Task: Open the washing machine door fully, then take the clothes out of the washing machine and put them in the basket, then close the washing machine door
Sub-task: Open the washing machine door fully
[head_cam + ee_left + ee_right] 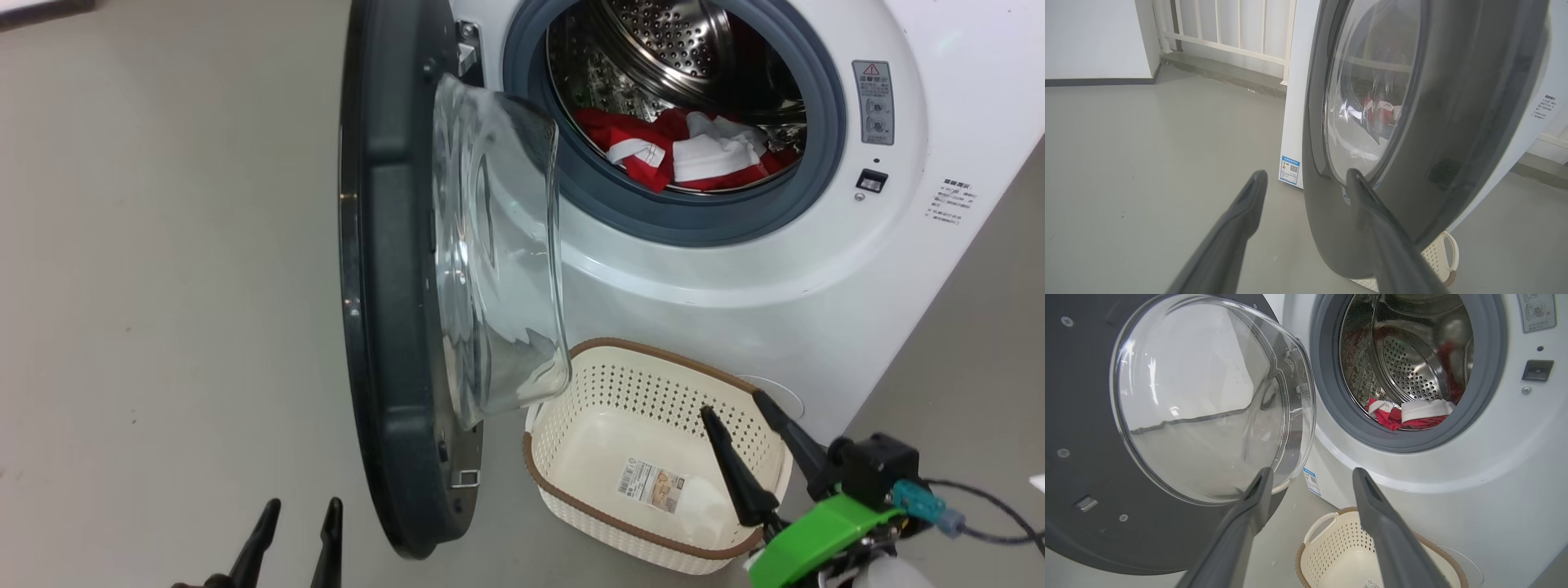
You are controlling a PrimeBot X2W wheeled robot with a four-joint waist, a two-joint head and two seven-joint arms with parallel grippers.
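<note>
The white washing machine (735, 286) stands at the upper right with its door (392, 269) swung out edge-on, glass bowl (498, 245) bulging toward the drum. Red and white clothes (694, 151) lie in the steel drum, also the clothes (1408, 414) in the right wrist view. The cream basket (571, 392) sits on the floor below the opening with nothing in it but a sticker. My right gripper (731, 404) hangs open over the basket's right side, holding nothing. My left gripper (302, 510) stands open at the lower left, just outside the door (1453, 122), empty.
Grey floor (163, 286) spreads to the left of the door. In the left wrist view a white railing (1229, 32) and a wall stand behind the machine. A cable (988, 506) trails from my right wrist at the lower right.
</note>
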